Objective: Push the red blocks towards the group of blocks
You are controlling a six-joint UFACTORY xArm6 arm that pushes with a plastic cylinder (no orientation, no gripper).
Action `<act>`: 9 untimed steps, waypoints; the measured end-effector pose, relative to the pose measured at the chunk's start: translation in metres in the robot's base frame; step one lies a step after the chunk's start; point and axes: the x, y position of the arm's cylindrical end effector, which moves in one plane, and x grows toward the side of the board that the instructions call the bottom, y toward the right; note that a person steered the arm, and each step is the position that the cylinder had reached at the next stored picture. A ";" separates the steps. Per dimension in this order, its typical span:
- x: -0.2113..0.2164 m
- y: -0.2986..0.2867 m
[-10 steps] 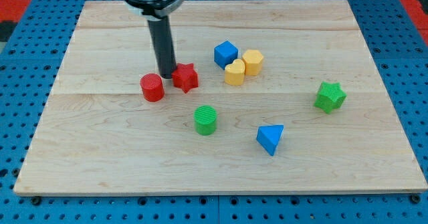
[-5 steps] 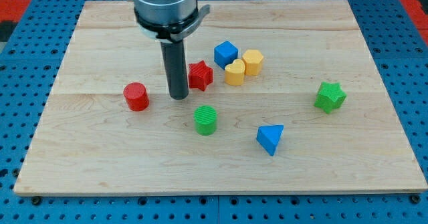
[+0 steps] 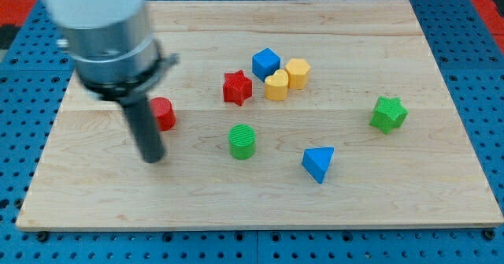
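Observation:
My tip (image 3: pixel 152 158) rests on the board at the view's lower left, just below and slightly left of the red cylinder (image 3: pixel 164 113), whose left side the rod partly hides. The red star (image 3: pixel 237 88) lies to the right, close beside the group: a blue cube (image 3: pixel 266 63), a yellow heart-shaped block (image 3: pixel 276 85) and a yellow hexagonal block (image 3: pixel 298 72). The red star sits just left of the yellow heart-shaped block with a small gap. The red cylinder stands well apart to the left of the group.
A green cylinder (image 3: pixel 242 141) sits below the red star. A blue triangular block (image 3: pixel 318 163) lies at the lower right of centre. A green star (image 3: pixel 388 113) sits at the right. The wooden board (image 3: pixel 394 193) rests on a blue pegboard.
My tip has moved left and down, from between the two red blocks to below the red cylinder. Earlier the red star was pushed right and the red cylinder slid left.

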 end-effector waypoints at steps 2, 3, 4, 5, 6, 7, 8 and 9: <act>-0.060 -0.038; -0.062 0.037; -0.055 0.062; -0.030 0.061; -0.058 0.079; -0.055 0.062; -0.061 0.060; -0.075 0.068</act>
